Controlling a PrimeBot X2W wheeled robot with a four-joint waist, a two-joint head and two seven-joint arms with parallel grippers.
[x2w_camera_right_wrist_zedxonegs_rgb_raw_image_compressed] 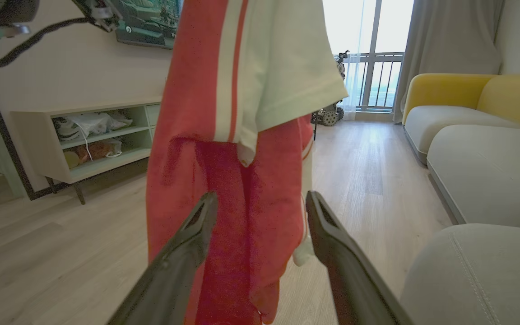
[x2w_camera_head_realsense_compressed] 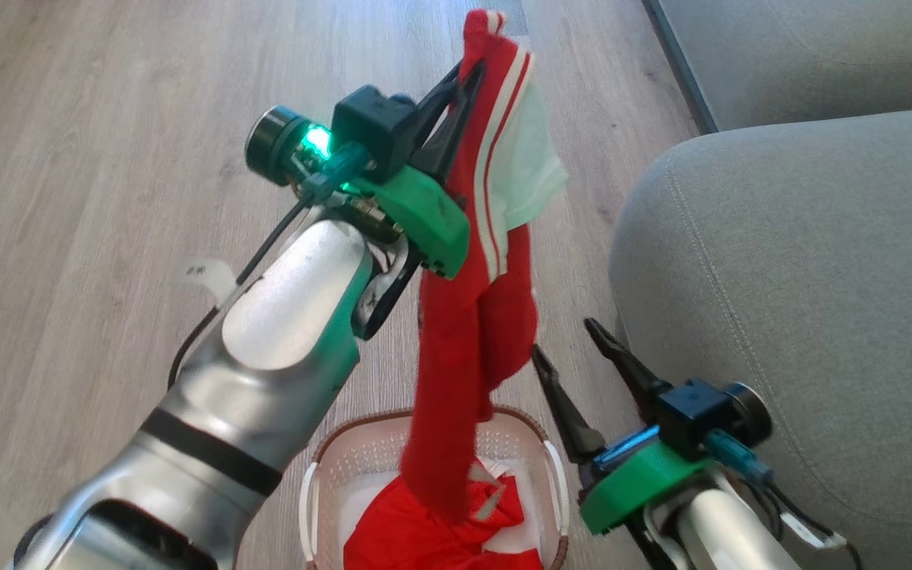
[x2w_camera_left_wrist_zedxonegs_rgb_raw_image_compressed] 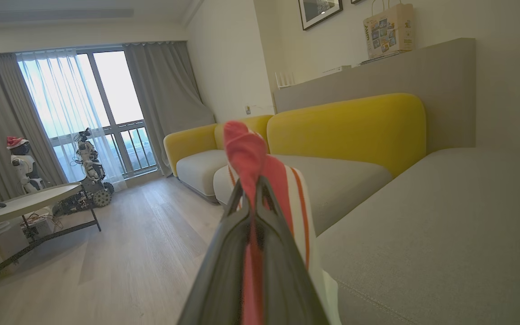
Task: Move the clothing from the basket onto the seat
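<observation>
A red garment with white stripes and a white sleeve point(x2w_camera_head_realsense_compressed: 478, 261) hangs in the air from my left gripper point(x2w_camera_head_realsense_compressed: 468, 73), which is shut on its top; its lower end trails down into the basket point(x2w_camera_head_realsense_compressed: 361, 455). The same clothing point(x2w_camera_left_wrist_zedxonegs_rgb_raw_image_compressed: 260, 167) pokes out between the shut fingers in the left wrist view. More red clothing point(x2w_camera_head_realsense_compressed: 416, 530) lies in the white basket with the brown rim. My right gripper point(x2w_camera_head_realsense_compressed: 567, 340) stands open low beside the grey seat point(x2w_camera_head_realsense_compressed: 804, 277), and the hanging garment point(x2w_camera_right_wrist_zedxonegs_rgb_raw_image_compressed: 246, 135) is just in front of its spread fingers point(x2w_camera_right_wrist_zedxonegs_rgb_raw_image_compressed: 188, 239).
Pale wood floor point(x2w_camera_head_realsense_compressed: 92, 158) stretches to the left and beyond. Yellow-backed sofa sections point(x2w_camera_left_wrist_zedxonegs_rgb_raw_image_compressed: 345, 126) run along the wall. A low oval table point(x2w_camera_left_wrist_zedxonegs_rgb_raw_image_compressed: 20, 203) and two small robots stand by the window. A shelf unit point(x2w_camera_right_wrist_zedxonegs_rgb_raw_image_compressed: 97, 135) lines the opposite wall.
</observation>
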